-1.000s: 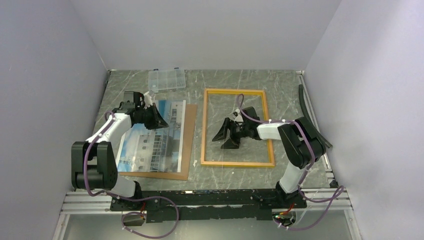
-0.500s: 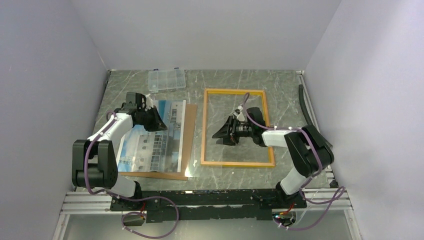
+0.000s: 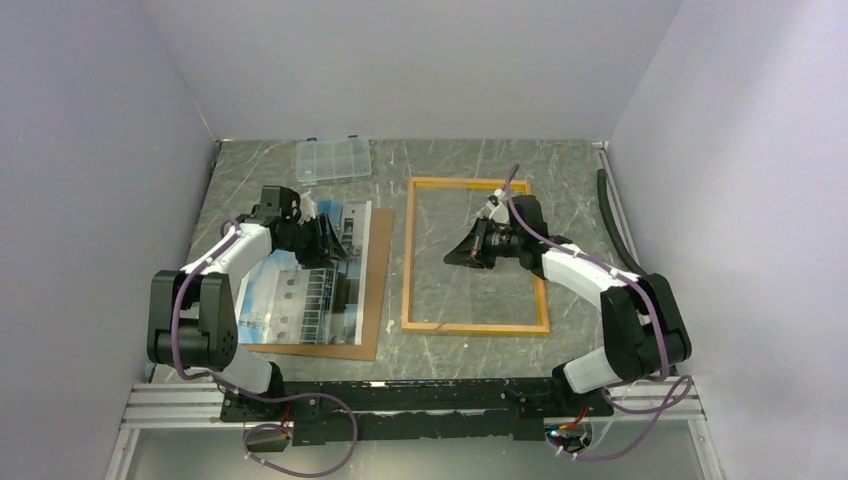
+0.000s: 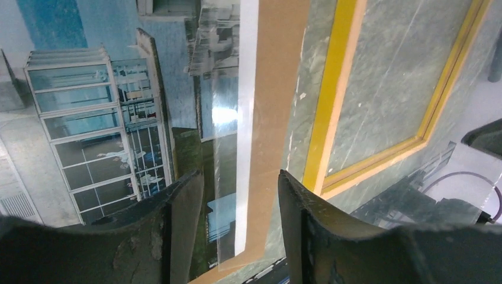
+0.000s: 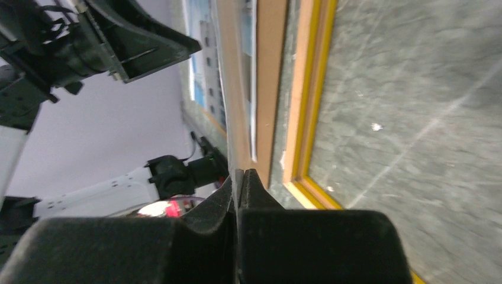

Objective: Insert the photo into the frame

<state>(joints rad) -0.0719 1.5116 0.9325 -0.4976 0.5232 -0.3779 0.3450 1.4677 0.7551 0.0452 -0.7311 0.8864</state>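
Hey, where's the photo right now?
In the top view, the photo lies on the brown backing board at the left, just left of the frame, with the left gripper over its far end.

Left arm [image 3: 222, 262] and right arm [image 3: 585, 272]: white links, black joint housings, purple cables [image 3: 176, 325] tied alongside. Left gripper [image 4: 240, 183] and right gripper [image 5: 240, 174]: matte black wedge fingers, the left's scuffed.

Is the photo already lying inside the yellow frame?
No, the photo lies on the brown board, beside the frame, not within it.
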